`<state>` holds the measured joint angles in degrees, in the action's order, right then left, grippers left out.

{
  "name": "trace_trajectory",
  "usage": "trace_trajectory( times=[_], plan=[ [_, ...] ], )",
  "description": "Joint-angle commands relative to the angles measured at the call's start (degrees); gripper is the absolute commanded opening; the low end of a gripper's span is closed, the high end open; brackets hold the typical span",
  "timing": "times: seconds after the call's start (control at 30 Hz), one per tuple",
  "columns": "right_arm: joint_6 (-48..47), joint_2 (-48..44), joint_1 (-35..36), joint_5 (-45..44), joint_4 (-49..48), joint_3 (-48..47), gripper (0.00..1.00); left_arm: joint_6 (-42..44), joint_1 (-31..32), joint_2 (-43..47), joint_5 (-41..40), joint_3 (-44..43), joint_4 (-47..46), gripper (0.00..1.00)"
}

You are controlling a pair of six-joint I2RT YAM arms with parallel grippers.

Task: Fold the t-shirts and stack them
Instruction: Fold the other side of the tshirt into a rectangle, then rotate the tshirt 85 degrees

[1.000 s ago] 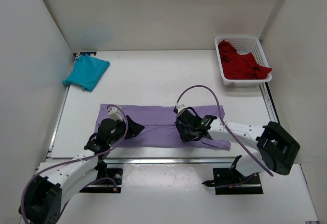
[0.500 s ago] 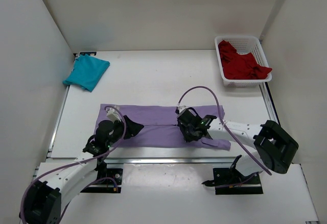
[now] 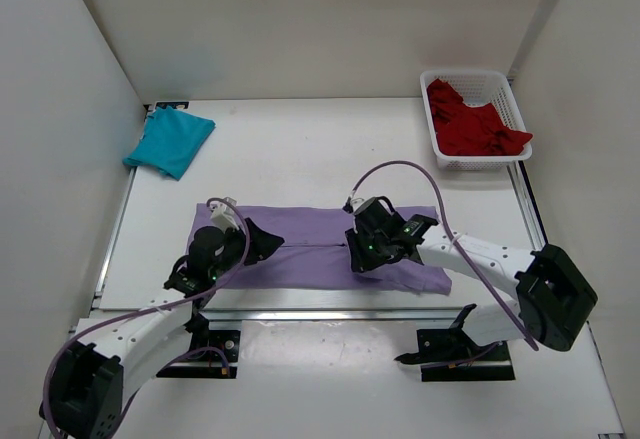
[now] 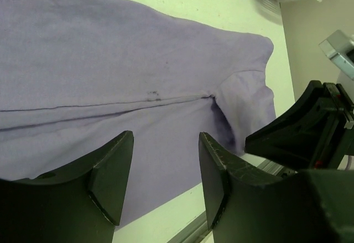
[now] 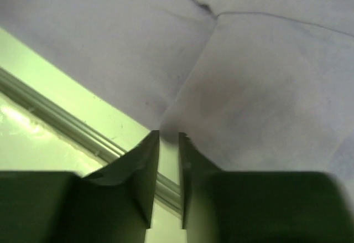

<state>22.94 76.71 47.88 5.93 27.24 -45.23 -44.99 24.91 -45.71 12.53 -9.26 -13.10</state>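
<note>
A purple t-shirt (image 3: 310, 244) lies spread flat near the table's front edge. My left gripper (image 3: 264, 244) hovers over its left part, open and empty; in the left wrist view (image 4: 166, 157) the purple t-shirt (image 4: 110, 71) fills the space past the fingers. My right gripper (image 3: 358, 262) is at the shirt's front hem, right of centre. In the right wrist view (image 5: 168, 135) its jaws are nearly closed and empty, near the edge of a folded flap of the shirt (image 5: 260, 99). A folded teal t-shirt (image 3: 169, 142) lies at the far left.
A white basket (image 3: 433, 124) at the far right holds crumpled red t-shirts (image 3: 472, 127). A metal rail (image 3: 330, 313) runs along the table's front edge, just below the shirt. White walls close in the table on three sides.
The sleeve flap that stuck out at the shirt's lower right still sticks out. My right gripper has moved slightly back and up. My left gripper has shifted a little away from me.
</note>
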Motion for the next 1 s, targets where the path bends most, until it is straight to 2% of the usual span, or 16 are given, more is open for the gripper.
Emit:
trace_trajectory(
  times=[0.0, 0.17, 0.27, 0.37, 0.43, 0.5, 0.57, 0.7, 0.77, 0.87, 0.97],
  plan=[
    [-0.2, -0.5, -0.2, 3.7, 0.4, -1.1, 0.21, 0.4, -0.6, -0.1, 1.4, -1.5, -1.0, 0.61],
    [-1.1, -2.2, -0.9, 6.6, 1.1, -1.5, 0.2, 0.6, -4.3, 1.2, 3.7, -0.4, -0.6, 0.6],
    [-1.2, -5.8, -6.2, 6.9, -0.4, -1.4, 0.2, 2.0, -6.5, 0.8, 3.5, -2.3, 0.3, 0.61],
    [0.2, -7.5, -14.2, 7.1, -6.7, 0.5, 0.09, 3.1, -4.3, -2.5, 1.8, -5.6, 0.1, 0.61],
    [1.5, -5.8, -18.1, 4.0, -9.5, 1.4, 0.0, 3.2, -2.2, -6.2, 2.1, -7.2, -0.8, 0.61],
    [2.4, -0.3, -21.2, -0.9, -10.9, 0.4, 0.0, 3.9, 2.7, -8.6, 0.8, -8.8, -1.4, 0.61],
    [2.6, 4.2, -23.8, -1.2, -13.6, -0.1, 0.0, 5.4, 6.4, -11.0, 1.3, -10.7, -1.4, 0.61],
    [4.1, 13.5, -25.1, -2.2, -16.5, -2.8, 0.0, 8.9, 14.0, -14.4, 2.1, -14.2, 0.5, 0.53],
    [4.0, 18.4, -25.6, -1.5, -17.7, -5.5, 0.0, 8.1, 14.5, -14.1, 3.5, -13.2, -1.3, 0.49],
    [3.0, 28.7, -25.8, 0.7, -17.0, -15.0, 0.0, 6.9, 12.1, -12.0, 5.6, -9.4, -3.5, 0.47],
    [1.1, 45.9, -26.0, 5.0, -16.8, -31.0, 0.0, 8.3, 10.1, -8.6, 5.8, -8.8, -1.3, 0.48]
  ],
)
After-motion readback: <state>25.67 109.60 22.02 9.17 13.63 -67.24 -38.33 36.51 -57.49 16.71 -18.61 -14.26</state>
